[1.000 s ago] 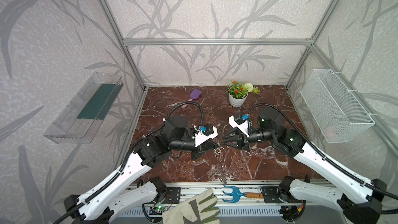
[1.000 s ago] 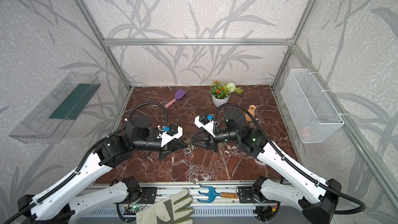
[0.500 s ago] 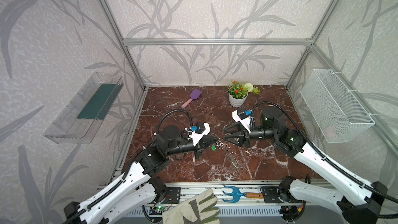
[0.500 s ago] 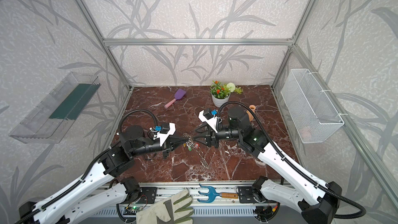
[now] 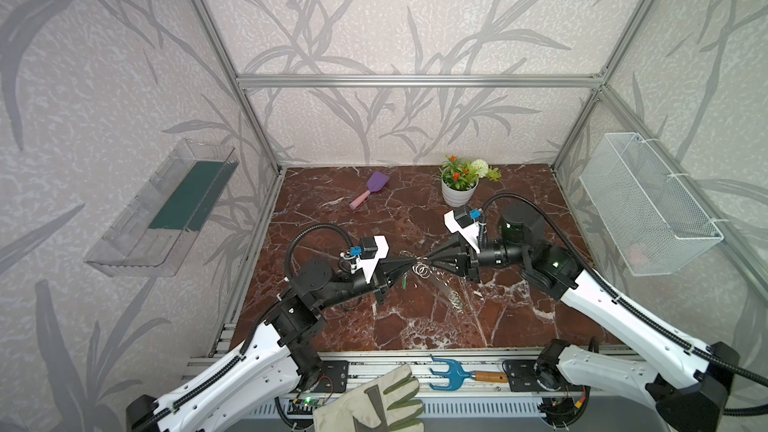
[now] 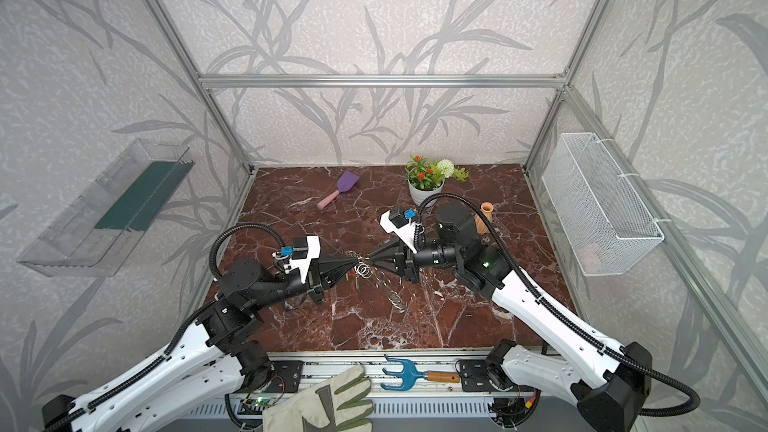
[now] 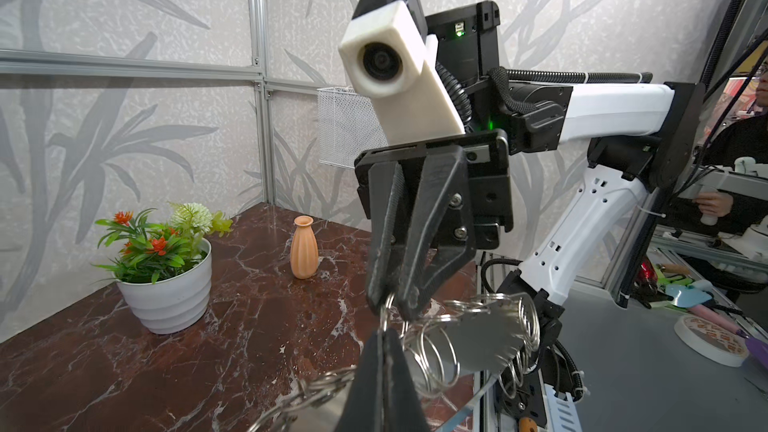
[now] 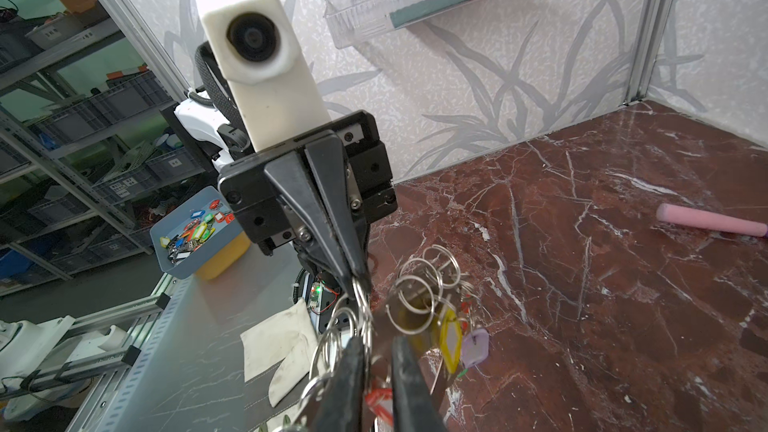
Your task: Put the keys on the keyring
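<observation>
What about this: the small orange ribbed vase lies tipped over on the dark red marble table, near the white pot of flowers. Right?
Not quite. The small orange ribbed vase stands upright, not tipped over, on the dark red marble table, near the white pot of flowers. The left wrist view shows it plainly.

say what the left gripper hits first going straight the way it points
Most likely the right gripper: its tips face the left gripper nearly head-on, with only rings of the keyring between them.
</observation>
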Robot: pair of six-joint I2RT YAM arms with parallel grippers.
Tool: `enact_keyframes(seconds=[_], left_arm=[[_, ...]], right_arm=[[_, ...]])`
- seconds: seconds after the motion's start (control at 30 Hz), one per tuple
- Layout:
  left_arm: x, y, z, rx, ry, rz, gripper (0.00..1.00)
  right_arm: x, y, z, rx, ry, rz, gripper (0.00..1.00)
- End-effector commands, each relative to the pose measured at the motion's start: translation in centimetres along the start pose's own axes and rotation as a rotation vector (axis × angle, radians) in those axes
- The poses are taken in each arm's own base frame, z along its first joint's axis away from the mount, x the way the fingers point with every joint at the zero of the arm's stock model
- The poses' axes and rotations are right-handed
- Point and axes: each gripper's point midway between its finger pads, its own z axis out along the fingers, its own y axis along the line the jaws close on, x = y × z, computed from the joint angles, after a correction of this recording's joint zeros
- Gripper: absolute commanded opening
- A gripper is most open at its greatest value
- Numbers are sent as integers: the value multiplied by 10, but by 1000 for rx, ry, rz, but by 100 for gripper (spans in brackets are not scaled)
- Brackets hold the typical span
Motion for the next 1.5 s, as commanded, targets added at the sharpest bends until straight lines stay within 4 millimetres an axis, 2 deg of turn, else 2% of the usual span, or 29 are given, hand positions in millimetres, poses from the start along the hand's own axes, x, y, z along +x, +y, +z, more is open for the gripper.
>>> enact_keyframes(seconds=[0.0, 0.1, 0.47, 0.57, 0.63, 0.8, 1.07, 1.13, 1.2, 1.33, 1.47], left_arm=[[-34, -5, -6, 3, -144, 31, 0], [-39, -2, -10, -17, -188, 32, 0], [-59, 10, -16, -72, -348, -22, 0], [-61, 12, -15, -71, -375, -43, 0], [-62, 12, -16, -69, -392, -54, 0], [-64, 12, -14, -52, -410, -66, 0], [-62, 11, -10, -43, -398, -66, 0], [-61, 12, -10, -47, -394, -62, 0], [-57, 13, -10, -56, -379, -62, 0], [-52, 13, -11, -61, -364, -73, 0], [-48, 11, -8, -36, -342, -96, 0]], right_arm=[[-11, 2, 1, -19, -24, -17, 7], [-11, 2, 2, -27, -21, -11, 0], [-2, -4, 5, -18, -10, 14, 0], [-1, -6, 6, -17, -12, 22, 2], [0, -8, 7, -5, -15, 25, 8], [3, -15, 10, 12, -9, 32, 15], [2, -20, 14, 13, -16, 43, 16], [-2, -20, 9, 31, -27, 33, 16], [-8, -23, 2, 65, -45, 30, 23], [-26, -35, -23, 175, -111, 29, 29], [-42, -26, -35, 172, -169, -2, 37]])
